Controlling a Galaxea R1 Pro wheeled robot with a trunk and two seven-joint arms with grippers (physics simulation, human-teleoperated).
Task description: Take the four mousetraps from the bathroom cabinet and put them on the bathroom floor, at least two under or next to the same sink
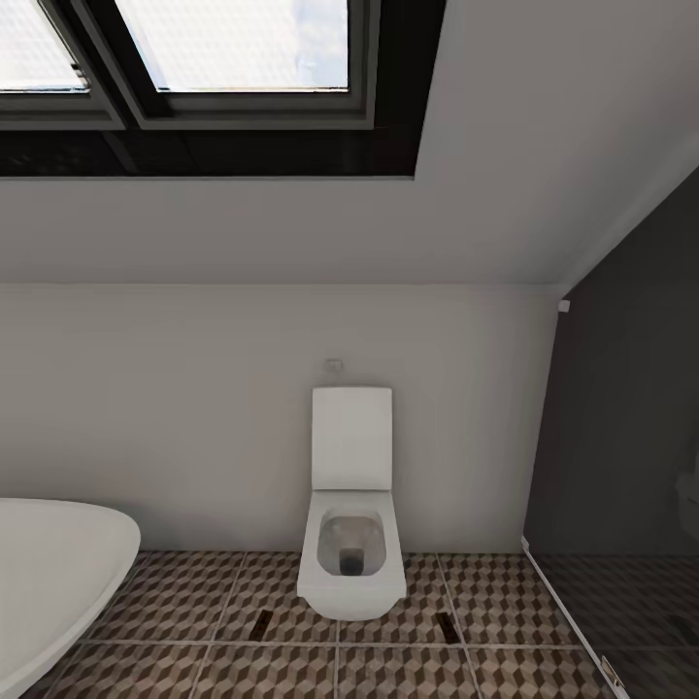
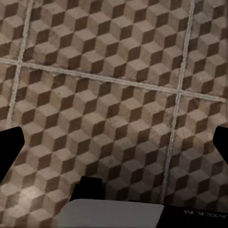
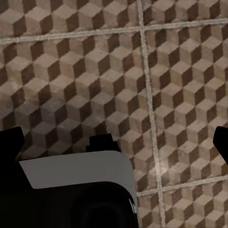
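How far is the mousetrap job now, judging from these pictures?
Done: two small dark flat items and lie on the patterned floor beside the toilet; possibly mousetraps, too small to tell. In hand: nothing; the left gripper and right gripper are open over tiles. Left: the rest.

The bathtub (image 1: 53,582) at eight o'clock is cropped by the frame's edge. Two small dark objects on the floor (image 1: 485,670), flanking the toilet (image 1: 351,524), are too small to identify. Both wrist views show each pincer's fingertips.
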